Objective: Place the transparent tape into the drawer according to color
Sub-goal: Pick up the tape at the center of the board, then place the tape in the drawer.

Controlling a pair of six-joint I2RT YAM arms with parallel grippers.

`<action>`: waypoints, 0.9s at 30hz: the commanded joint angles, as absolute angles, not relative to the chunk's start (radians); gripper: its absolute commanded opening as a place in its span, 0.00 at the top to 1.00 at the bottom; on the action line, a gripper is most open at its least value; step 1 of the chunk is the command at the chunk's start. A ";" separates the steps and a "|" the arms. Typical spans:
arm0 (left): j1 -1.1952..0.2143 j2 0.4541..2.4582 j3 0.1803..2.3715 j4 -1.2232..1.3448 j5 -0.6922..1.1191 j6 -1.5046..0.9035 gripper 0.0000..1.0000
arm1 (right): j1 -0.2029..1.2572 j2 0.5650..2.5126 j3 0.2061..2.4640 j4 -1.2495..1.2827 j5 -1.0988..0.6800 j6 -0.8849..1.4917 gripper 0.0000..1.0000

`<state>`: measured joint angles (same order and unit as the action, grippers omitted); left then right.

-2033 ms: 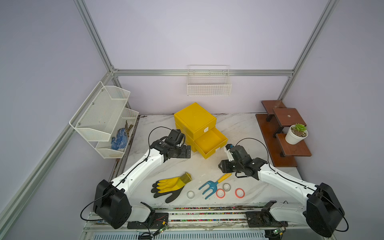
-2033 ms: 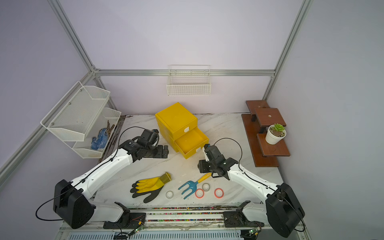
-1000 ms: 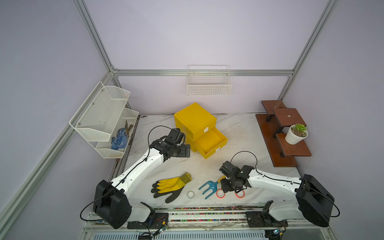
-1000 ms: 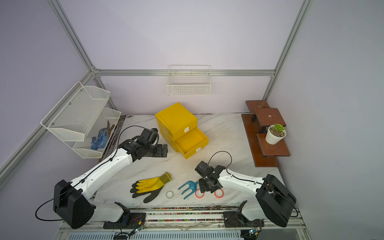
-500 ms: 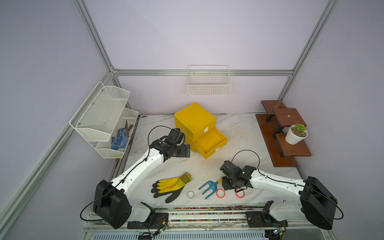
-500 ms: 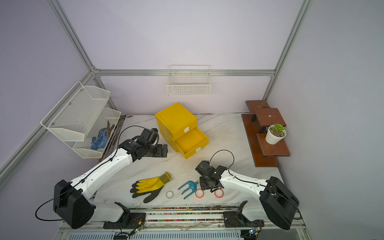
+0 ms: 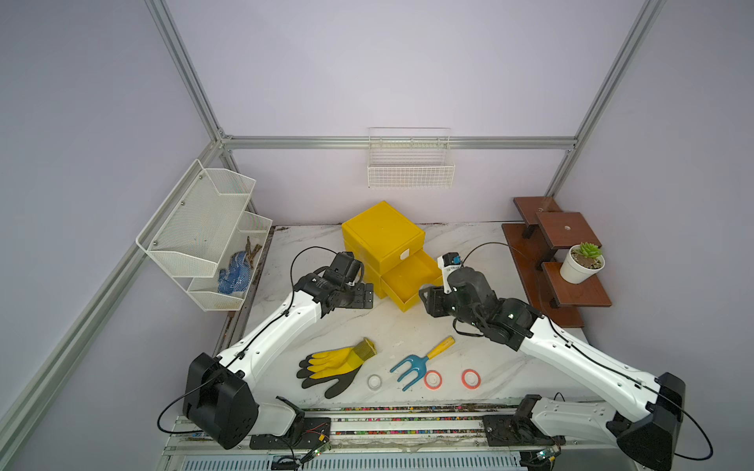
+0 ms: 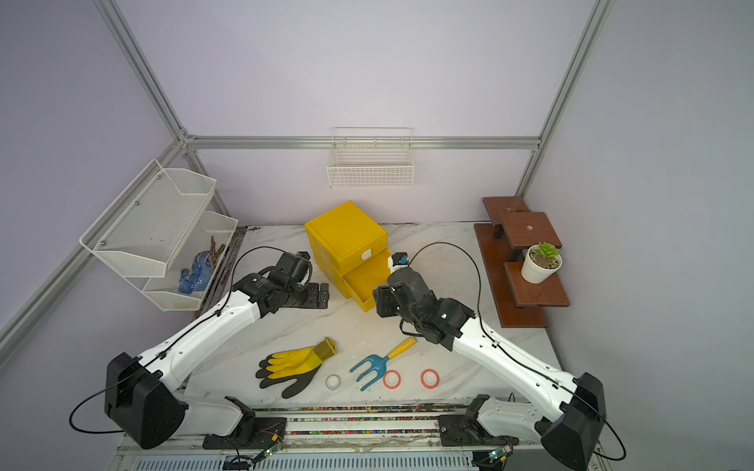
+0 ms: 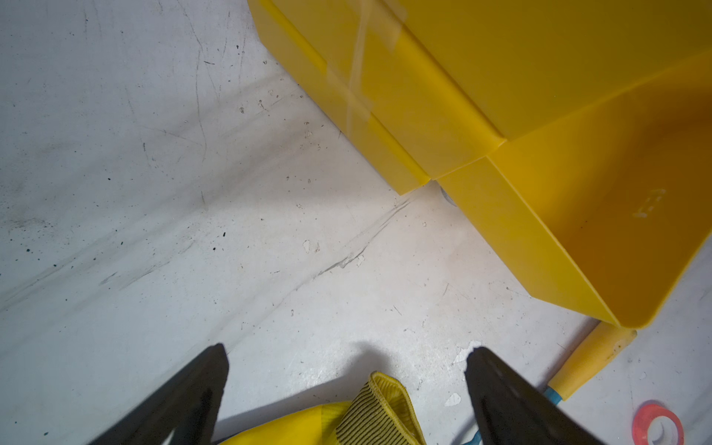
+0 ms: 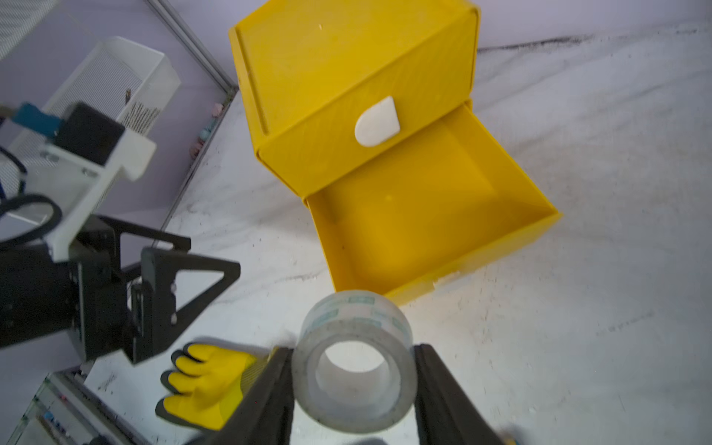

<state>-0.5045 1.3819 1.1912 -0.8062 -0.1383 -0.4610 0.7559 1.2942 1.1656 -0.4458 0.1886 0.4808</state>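
Note:
My right gripper (image 10: 353, 346) is shut on a clear-whitish transparent tape roll (image 10: 354, 370), held in the air just in front of the pulled-out, empty drawer (image 10: 427, 215). In both top views the right gripper (image 7: 428, 302) (image 8: 381, 302) hangs at that drawer's front corner (image 7: 410, 281). The top drawer of the yellow cabinet (image 7: 383, 232) is closed. On the table near the front edge lie a clear roll (image 7: 374, 381) and two red-orange rolls (image 7: 432, 379) (image 7: 470, 378). My left gripper (image 7: 363, 295) (image 9: 346, 350) is open and empty beside the cabinet's left side.
A yellow and black glove (image 7: 332, 365) and a blue hand rake with a yellow handle (image 7: 420, 361) lie between the arms. A brown stepped shelf (image 7: 565, 236) with a potted plant (image 7: 581, 265) stands at the right. White wire racks (image 7: 204, 236) hang at the left.
My right gripper went down to the rolls beside the rake, shut on a clear one, and carried it up and back to the open drawer. The left arm has not moved.

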 commanded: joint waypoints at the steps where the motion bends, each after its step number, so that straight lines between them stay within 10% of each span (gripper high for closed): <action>1: -0.505 1.371 1.185 -0.805 -0.139 -0.463 0.00 | 0.713 1.406 1.228 -0.339 0.184 0.413 0.64; 8: -0.505 1.370 1.183 -0.815 -0.114 -0.462 0.00 | 0.664 1.613 1.316 -0.368 0.185 0.425 0.63; 17: -0.513 1.345 1.146 -0.818 -0.061 -0.456 0.00 | 0.651 1.686 1.370 -0.355 0.158 0.423 0.36; 27: -0.668 1.326 1.130 -0.943 -0.078 -0.480 0.00 | 0.650 1.554 1.257 -0.318 0.175 0.468 0.35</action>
<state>-0.6285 1.3617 1.1351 -0.8814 -0.0834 -0.4641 0.6559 1.6299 1.3033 -0.3515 0.1638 0.4438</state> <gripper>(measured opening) 0.999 0.645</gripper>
